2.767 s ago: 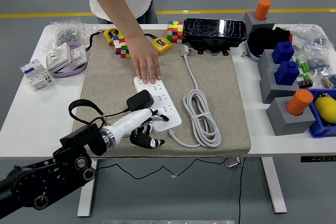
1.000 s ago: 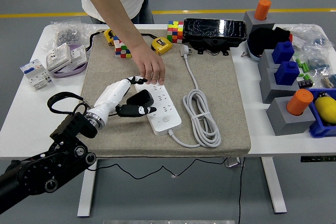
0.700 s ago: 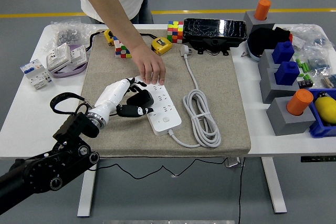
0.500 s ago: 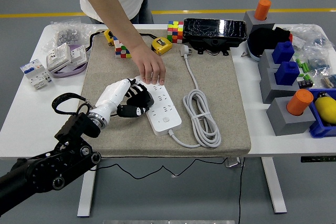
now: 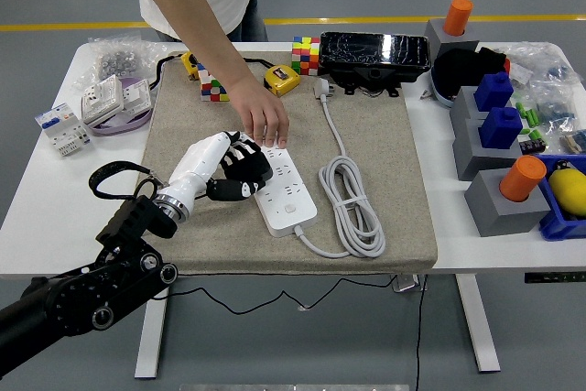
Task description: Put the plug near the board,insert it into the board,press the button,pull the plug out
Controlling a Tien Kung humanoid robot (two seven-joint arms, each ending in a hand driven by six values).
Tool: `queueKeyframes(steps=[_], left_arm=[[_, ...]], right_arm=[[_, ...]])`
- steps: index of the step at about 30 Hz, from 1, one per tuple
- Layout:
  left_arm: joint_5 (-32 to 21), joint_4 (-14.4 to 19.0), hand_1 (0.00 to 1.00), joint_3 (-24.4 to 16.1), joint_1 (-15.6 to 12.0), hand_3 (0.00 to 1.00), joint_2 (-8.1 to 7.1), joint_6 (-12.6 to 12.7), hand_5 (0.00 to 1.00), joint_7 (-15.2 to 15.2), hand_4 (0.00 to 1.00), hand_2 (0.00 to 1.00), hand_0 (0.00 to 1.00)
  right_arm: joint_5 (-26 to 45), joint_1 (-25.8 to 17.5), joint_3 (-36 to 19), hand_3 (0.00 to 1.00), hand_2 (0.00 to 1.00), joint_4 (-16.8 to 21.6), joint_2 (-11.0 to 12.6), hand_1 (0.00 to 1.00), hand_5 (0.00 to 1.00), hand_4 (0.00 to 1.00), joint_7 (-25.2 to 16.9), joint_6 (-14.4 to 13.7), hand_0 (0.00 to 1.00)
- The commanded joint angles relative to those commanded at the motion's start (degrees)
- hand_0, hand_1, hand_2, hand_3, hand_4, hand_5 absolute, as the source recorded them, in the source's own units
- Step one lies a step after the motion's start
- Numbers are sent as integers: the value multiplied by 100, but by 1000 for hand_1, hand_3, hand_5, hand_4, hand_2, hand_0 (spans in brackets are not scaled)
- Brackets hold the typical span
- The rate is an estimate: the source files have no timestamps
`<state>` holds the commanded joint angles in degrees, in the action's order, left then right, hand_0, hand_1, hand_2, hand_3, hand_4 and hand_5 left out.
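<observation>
Pull-out looks underway: the white-and-black left hand [image 5: 229,164] curls around the black plug [image 5: 247,168] on the white power board [image 5: 286,191], a person's hand [image 5: 264,119] steadying at 12 o'clock; only finishing the pull-out remains.

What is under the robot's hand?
The left hand covers a black plug sitting on the white power strip, which lies on the beige mat. Whether the plug's prongs are in a socket is hidden. A person's hand rests on the strip's far end.
</observation>
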<state>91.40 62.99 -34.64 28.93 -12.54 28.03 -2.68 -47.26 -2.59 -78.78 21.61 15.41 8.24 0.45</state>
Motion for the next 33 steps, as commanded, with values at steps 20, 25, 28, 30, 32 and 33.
queueKeyframes(steps=[20,25,28,30,32,33], left_arm=[[155,-239,391,-628,-158,535,-74,55,2,287,598,450,354],[183,-362,391,-702,-172,535,-103,76,2,294,598,450,354],[189,-441,400,-735,-191,539,-107,51,2,256,603,460,374],[213,-470,400,-713,-195,539,-111,25,2,208,603,460,374],[221,-505,469,-693,-192,566,-110,5,2,173,657,514,444],[239,-526,469,-685,-191,566,-107,-6,2,147,657,514,444]], right_arm=[[-1,9,-37,536,592,6,-34,627,403,877,-2,0,526],[1,5,-21,536,592,3,-29,627,403,877,-1,-1,526],[3,3,-10,535,592,3,-27,627,404,876,-1,0,526],[5,0,3,535,592,2,-24,627,404,876,0,2,526],[6,7,15,536,592,2,-18,627,403,876,1,3,527],[7,10,16,536,592,3,-16,627,403,876,0,2,527]])
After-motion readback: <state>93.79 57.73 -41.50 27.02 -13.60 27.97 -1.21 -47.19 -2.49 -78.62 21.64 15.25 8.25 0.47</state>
